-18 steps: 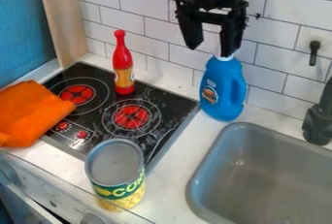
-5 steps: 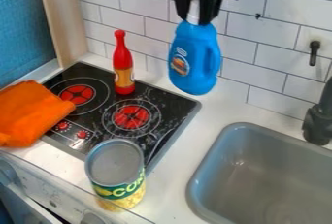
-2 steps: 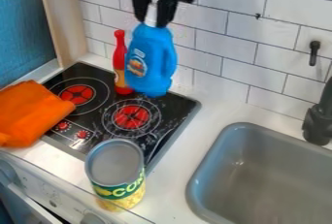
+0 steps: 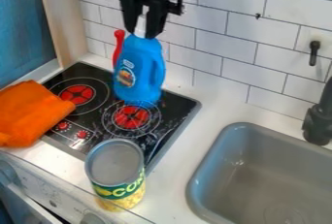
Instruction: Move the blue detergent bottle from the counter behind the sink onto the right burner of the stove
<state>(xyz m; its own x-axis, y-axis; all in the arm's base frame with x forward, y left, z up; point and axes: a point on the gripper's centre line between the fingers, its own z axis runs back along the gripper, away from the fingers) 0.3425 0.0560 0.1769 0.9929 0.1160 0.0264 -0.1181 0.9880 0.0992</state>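
moves the blue bottle [image 4: 137, 72] leftward since the earliest frame, from the counter [image 4: 224, 104] beside the sink [image 4: 259, 172] to the back of the stove [image 4: 174, 109]. holds it roughly upright in the black gripper [image 4: 142, 34], with fingers partly open and closed in on the two sides of the white cap [image 4: 141, 25]. hides most of the red bottle [image 4: 119, 41] behind it; cannot tell if it touches the stove. cuts off the orange cloth [image 4: 32, 114] at left and the faucet [image 4: 318, 126] at right. shows a can [image 4: 117, 174] near the stove's front, below a white tiled wall [image 4: 220, 39].
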